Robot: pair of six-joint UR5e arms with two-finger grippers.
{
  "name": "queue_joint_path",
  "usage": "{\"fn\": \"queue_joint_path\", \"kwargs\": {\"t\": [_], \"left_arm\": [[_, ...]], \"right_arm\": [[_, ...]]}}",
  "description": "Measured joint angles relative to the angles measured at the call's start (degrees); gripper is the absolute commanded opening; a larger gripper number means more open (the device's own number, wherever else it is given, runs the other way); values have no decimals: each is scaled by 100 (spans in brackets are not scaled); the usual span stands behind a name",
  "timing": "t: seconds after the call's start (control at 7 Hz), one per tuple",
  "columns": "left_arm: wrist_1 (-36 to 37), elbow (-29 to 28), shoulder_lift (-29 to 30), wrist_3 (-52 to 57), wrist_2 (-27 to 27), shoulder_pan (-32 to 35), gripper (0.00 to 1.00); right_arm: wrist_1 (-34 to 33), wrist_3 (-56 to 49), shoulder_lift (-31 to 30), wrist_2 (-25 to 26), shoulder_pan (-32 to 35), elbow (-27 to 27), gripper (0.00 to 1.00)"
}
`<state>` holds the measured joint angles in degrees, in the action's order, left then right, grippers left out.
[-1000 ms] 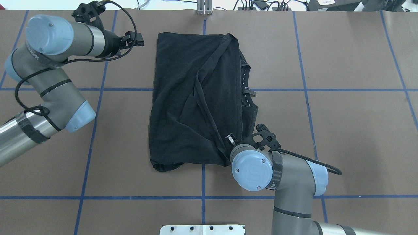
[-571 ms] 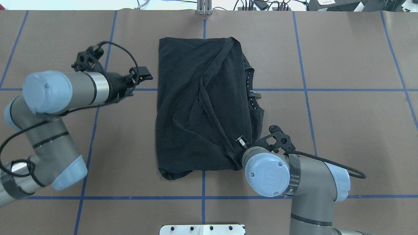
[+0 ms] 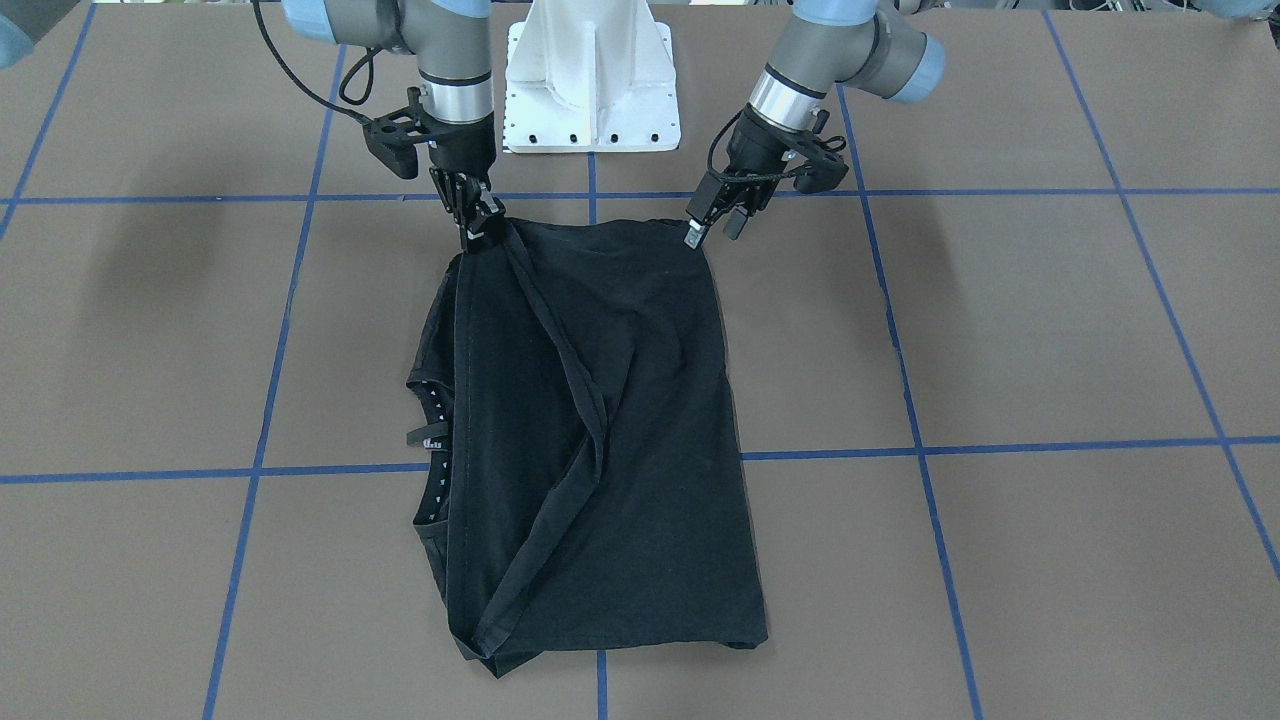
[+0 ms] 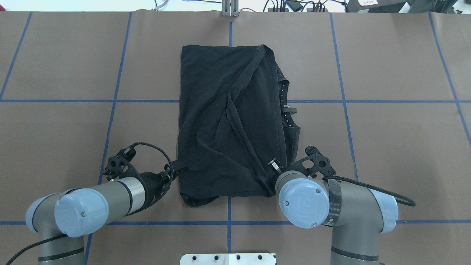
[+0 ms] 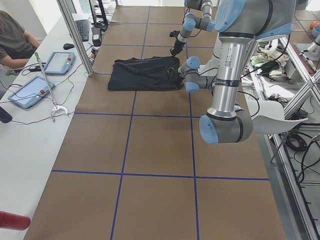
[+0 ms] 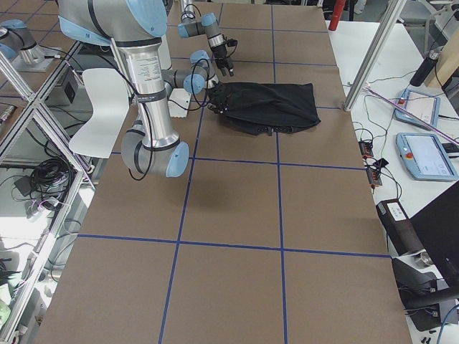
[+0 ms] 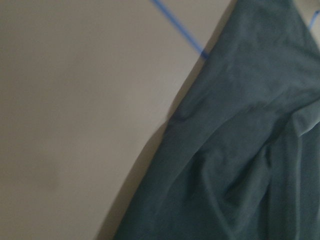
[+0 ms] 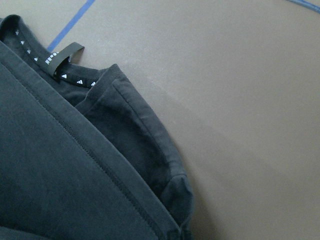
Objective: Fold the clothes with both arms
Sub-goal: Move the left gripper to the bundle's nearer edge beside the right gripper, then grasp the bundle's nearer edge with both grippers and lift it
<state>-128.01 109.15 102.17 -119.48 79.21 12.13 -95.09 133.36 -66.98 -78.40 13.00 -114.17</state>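
The black T-shirt (image 4: 224, 110) lies folded lengthwise on the brown table, its collar with a small tag (image 4: 289, 107) sticking out at the right edge. Small white logos show on the collar tape. My right gripper (image 3: 480, 228) is shut on the near right corner of the shirt, and the cloth rises slightly toward it. It also shows in the overhead view (image 4: 274, 165). My left gripper (image 3: 715, 228) is open at the shirt's near left corner, its fingers right by the hem (image 4: 180, 170). The left wrist view shows the shirt's edge (image 7: 250, 150); the right wrist view shows the collar fold (image 8: 125, 130).
The white base plate (image 3: 590, 90) stands at the table's near edge between the arms. Blue tape lines grid the brown surface. An operator's bench with tablets (image 5: 30, 92) and an aluminium post (image 5: 75, 35) lies beyond the far edge.
My left arm has swung from the shirt's far left corner down to its near left corner. My right gripper has drawn the shirt a little to the right.
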Motion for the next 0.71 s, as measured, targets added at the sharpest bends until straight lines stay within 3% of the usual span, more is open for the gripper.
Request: {"fn": "queue_joint_path", "kwargs": {"t": [0.14,0.29,0.71], "left_arm": [[20,-94,16,-83,-66,-198,71],[27,-161,38,-113,-88,-284,70],[31,-253,104,-133,-94,-332,47]], "right_arm": [[0,-2,-2,-2,-4,1,0],[2,-3,-5,-9,-7,3,0],[0,-3,-7,-10,-8,-18,0]]}}
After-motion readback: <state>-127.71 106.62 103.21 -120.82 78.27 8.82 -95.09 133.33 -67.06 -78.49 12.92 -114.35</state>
